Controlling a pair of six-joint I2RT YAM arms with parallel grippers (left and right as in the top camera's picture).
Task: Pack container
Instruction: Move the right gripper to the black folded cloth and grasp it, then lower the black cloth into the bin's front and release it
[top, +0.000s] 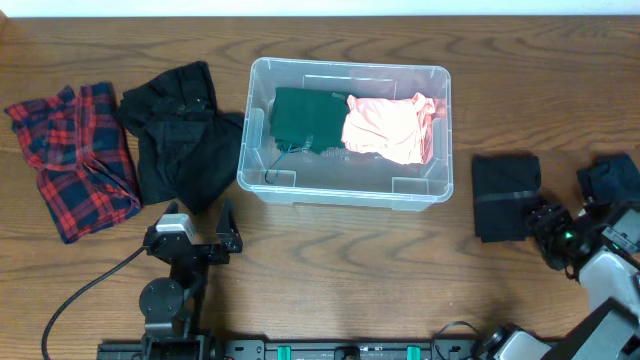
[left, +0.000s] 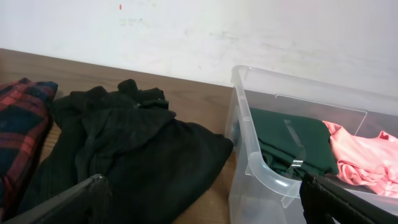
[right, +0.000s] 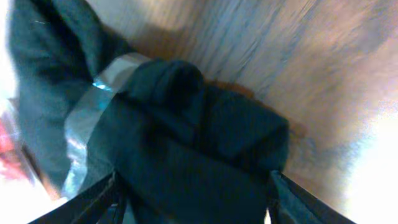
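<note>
The clear container (top: 263, 182) stands at the table's centre and holds a folded green garment (top: 308, 118) and a pink garment (top: 390, 128). In the left wrist view the container (left: 249, 180) is on the right with the green garment (left: 292, 137) and the pink garment (left: 367, 158) inside. My left gripper (top: 225, 235) is open and empty in front of the container's front left corner, and it is open in the left wrist view too (left: 202, 190). My right gripper (top: 548, 222) is open. Its fingers straddle a dark folded garment (right: 186, 124) on the table, right of the container (right: 193, 190).
A black garment (top: 180, 140) and a red plaid cloth (top: 75, 155) lie left of the container. The black garment also shows in the left wrist view (left: 124, 155). A black folded garment (top: 505, 190) and a second dark one (top: 612, 178) lie at the right. A cable (top: 80, 290) runs across the front left.
</note>
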